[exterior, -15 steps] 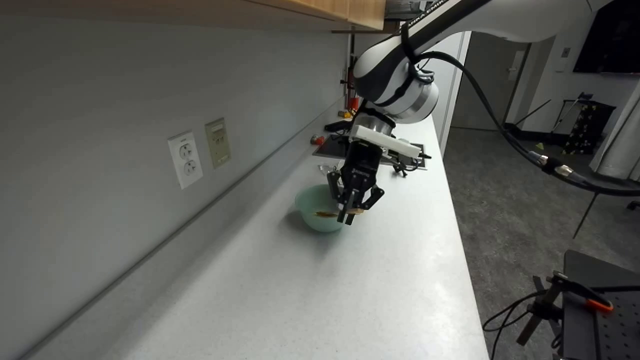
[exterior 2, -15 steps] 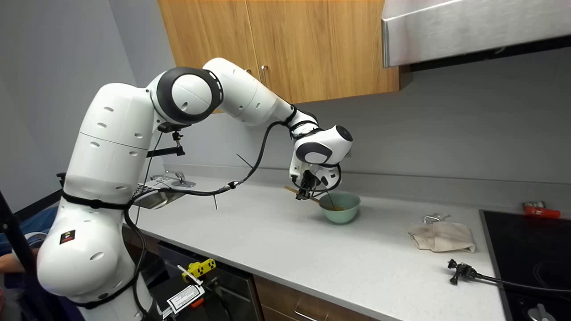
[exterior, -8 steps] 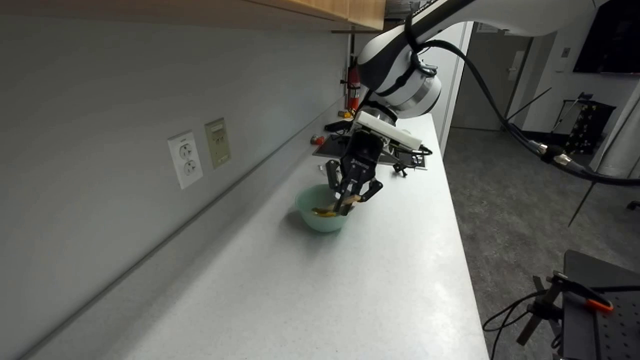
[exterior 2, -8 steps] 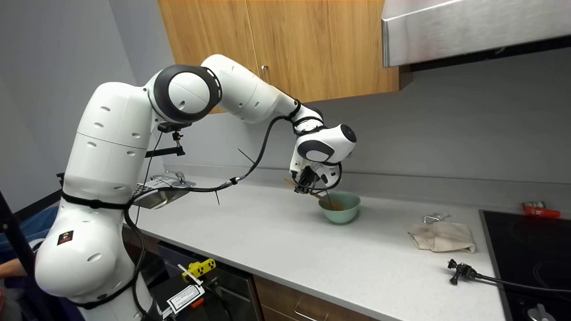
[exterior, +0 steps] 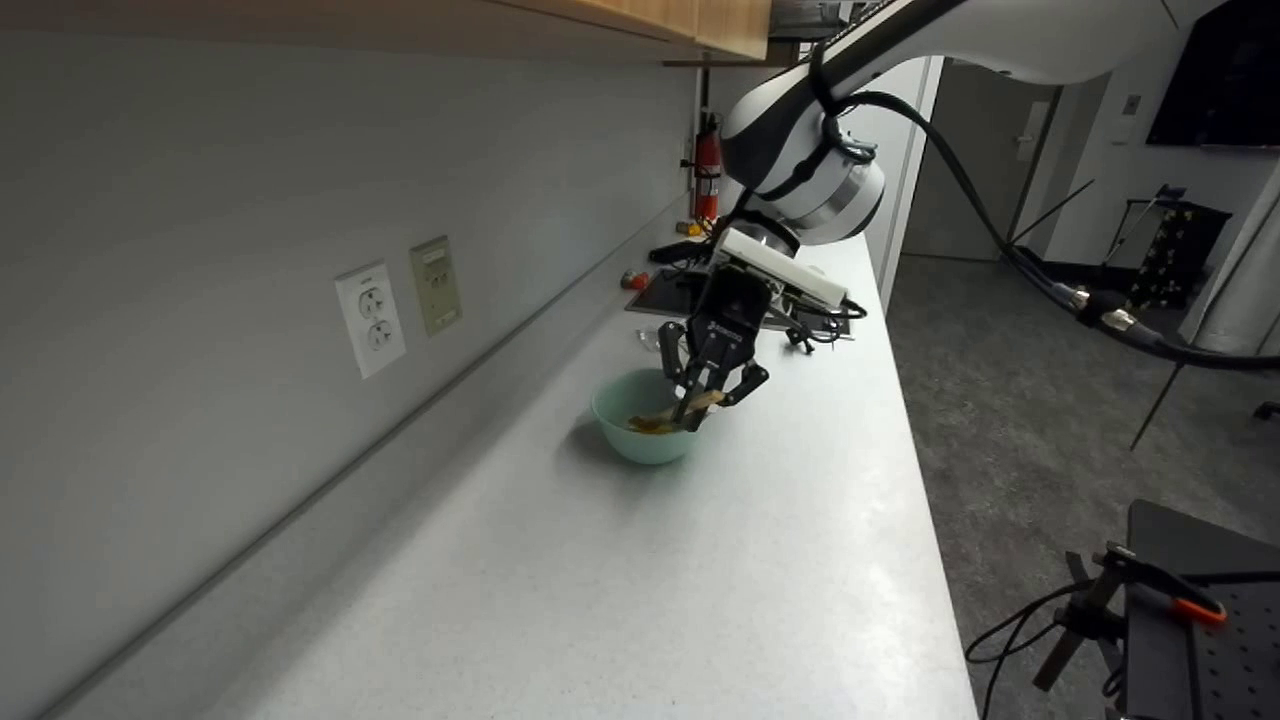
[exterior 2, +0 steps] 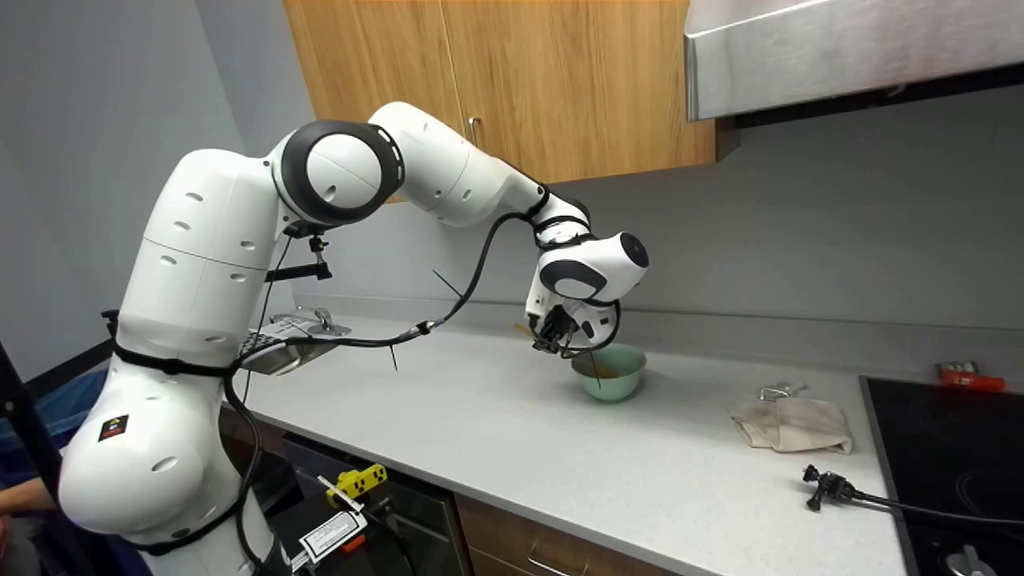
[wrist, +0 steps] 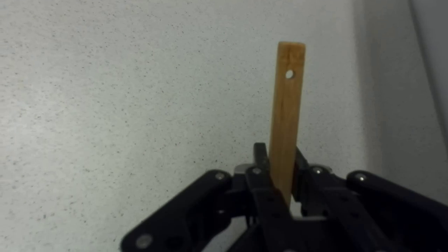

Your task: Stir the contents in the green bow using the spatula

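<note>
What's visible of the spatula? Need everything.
The spatula looks like brown wood: flat, straight handle, small round hole near its squared free end. The gripper clamps the handle from both sides. It slants, free end higher, lower end inside the green bowl. Blade shape and any contact with the bowl: can't tell.

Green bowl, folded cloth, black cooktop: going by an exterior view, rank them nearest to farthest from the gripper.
In an exterior view:
1. Green bowl: just picture-right of the gripper.
2. Folded cloth: farther right, on the counter.
3. Black cooktop: beyond it, at the picture's right edge.
</note>
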You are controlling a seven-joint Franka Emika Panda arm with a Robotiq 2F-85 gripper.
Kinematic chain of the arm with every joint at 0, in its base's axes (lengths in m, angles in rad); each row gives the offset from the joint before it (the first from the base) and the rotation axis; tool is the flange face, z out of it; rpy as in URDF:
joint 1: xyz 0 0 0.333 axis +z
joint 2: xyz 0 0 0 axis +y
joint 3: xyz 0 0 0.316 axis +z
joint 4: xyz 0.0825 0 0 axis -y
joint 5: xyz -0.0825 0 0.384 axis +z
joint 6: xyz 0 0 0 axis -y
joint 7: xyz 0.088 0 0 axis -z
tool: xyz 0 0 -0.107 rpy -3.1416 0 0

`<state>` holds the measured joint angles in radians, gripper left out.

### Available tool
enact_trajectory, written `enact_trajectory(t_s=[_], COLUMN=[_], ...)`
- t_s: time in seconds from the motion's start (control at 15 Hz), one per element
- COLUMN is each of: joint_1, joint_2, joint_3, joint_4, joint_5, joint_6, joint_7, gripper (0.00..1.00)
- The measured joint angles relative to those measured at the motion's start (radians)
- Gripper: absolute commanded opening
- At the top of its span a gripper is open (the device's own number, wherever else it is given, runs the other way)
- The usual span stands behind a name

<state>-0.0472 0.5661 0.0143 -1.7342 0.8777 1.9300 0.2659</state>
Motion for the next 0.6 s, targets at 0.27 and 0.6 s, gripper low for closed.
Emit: enact_trajectory(t_s=[0.27, 0.6], joint_1=[0.0, 0.016], joint_2=[0.012, 0.012], joint_3=[-0.003, -0.01], joint_4=[0.0, 0.0], joint_5=[-0.002, -0.063], joint_6=[0.009, 0.096], joint_7=[-0.013, -0.017], gripper=[0.04, 0.04])
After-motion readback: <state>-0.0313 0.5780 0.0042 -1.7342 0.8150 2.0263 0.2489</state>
